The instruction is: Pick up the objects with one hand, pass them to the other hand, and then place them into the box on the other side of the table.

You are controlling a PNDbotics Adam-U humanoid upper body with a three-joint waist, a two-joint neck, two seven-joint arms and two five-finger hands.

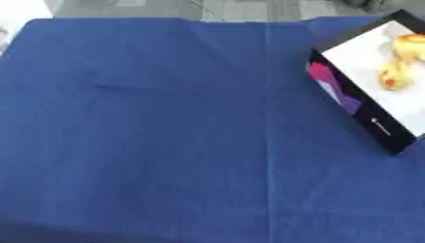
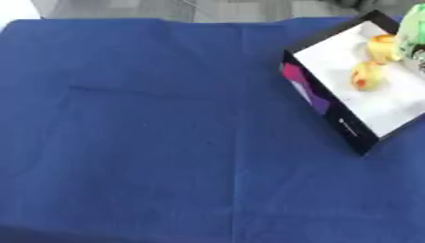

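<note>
A black-walled box with a white floor lies askew at the table's right side, its near wall printed pink and purple. Two yellow-orange rounded objects lie inside it, one nearer and one farther back. A pale green object shows at the right edge over the box in the right eye view only; what holds it is hidden. Neither of my hands shows in either view.
A blue cloth covers the whole table, with fold lines running across it. Grey floor shows beyond the far edge. A white shape sits at the top left corner.
</note>
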